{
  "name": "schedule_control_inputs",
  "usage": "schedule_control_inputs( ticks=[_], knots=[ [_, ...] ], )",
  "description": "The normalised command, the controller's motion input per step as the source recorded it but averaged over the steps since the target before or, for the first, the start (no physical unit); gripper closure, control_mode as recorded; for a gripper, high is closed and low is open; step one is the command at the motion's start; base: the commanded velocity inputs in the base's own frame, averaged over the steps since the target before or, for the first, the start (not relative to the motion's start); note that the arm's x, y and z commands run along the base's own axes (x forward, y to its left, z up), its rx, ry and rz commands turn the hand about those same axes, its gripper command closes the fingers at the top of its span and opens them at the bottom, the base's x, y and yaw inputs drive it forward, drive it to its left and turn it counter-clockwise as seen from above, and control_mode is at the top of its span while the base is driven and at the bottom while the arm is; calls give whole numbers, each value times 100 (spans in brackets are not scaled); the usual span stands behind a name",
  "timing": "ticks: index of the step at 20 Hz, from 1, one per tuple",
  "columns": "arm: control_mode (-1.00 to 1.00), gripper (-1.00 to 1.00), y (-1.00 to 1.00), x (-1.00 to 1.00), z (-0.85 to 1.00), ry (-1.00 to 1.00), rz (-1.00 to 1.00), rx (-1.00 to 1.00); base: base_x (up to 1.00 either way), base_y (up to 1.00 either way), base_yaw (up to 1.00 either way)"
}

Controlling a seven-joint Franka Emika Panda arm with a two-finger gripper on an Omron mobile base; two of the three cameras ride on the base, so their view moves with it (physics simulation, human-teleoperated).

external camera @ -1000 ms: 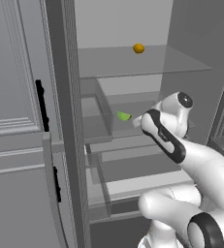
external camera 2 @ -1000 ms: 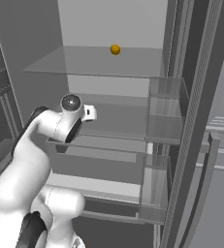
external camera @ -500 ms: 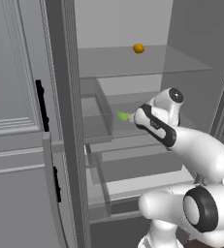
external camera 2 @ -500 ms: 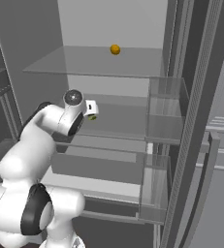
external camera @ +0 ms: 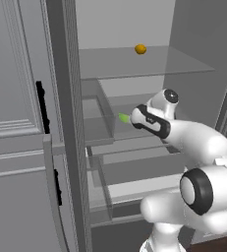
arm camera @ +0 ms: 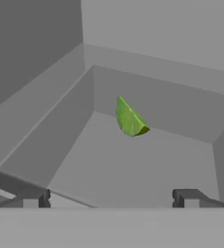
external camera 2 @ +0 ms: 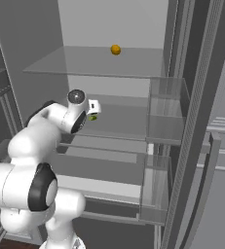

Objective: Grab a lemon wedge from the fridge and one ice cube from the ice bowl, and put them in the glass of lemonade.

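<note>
The fridge (external camera: pixel 129 22) stands open, with a pale grey inside and glass shelves. On its middle shelf (external camera 2: pixel 119 124) lies the lemon wedge (external camera: pixel 123 118), tiny and yellow-green. It appears again as the wedge (external camera 2: pixel 92 117) and the wedge (arm camera: pixel 130 118), ahead of the hand. My gripper (external camera: pixel 130 119) reaches onto that shelf and stops just short of the wedge. The gripper (arm camera: pixel 111 198) is open, its fingertips (arm camera: pixel 36 197) wide apart with nothing between them. The ice bowl and the glass of lemonade are out of view.
A small round orange fruit (external camera: pixel 140 49) sits on the upper glass shelf (external camera 2: pixel 84 63). Clear door bins (external camera 2: pixel 165 112) hang at the right, clear drawers (external camera: pixel 134 172) lie below. A paneled grey cupboard (external camera: pixel 12 98) with black handles stands left of the fridge.
The arm has stretched further into the fridge along the middle shelf. The hand has come closer to the lemon wedge, which has not moved.
</note>
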Motion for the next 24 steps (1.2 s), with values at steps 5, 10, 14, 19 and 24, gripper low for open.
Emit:
schedule_control_inputs(
  ticks=[5, 10, 14, 19, 24],
  knots=[
    [-100, -100, 0, 35, -16, 0, 0, -1, 0, 0, 0],
    [-100, -100, 0, 34, -15, 0, 2, -1, 0, 0, 0],
    [-100, -100, 0, 32, -18, 1, 3, -3, 0, 0, 0],
    [-100, -100, 0, 31, -18, 2, 4, -5, 0, 0, 0],
    [-100, -100, 0, 26, -15, 3, 6, -4, 0, 0, 0]
  ],
)
